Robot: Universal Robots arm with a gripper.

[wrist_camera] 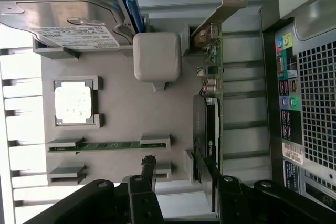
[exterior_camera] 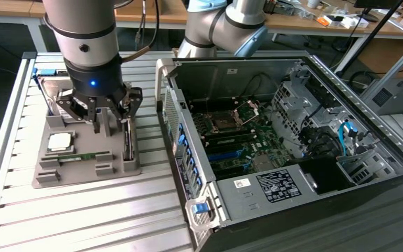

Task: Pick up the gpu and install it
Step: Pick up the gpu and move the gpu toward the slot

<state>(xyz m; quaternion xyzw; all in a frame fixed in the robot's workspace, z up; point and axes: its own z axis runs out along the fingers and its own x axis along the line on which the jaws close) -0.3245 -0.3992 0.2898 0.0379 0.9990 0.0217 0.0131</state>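
Jaws: your gripper [exterior_camera: 110,125] is wide open, holding nothing.
GPU: gpu [wrist_camera: 208,121] on edge in grey tray [exterior_camera: 82,172], on its side toward PC case [exterior_camera: 222,79].
Position: gripper low over tray, beside gpu.

The exterior view looks down at a slant from above the worktop [exterior_camera: 82,220], taking in the grey tray [exterior_camera: 75,173] on the exterior view's left and the open computer case [exterior_camera: 222,79] on its right, while the wrist view faces straight down past the hand [wrist_camera: 176,167], close over that same tray and the case's edge.
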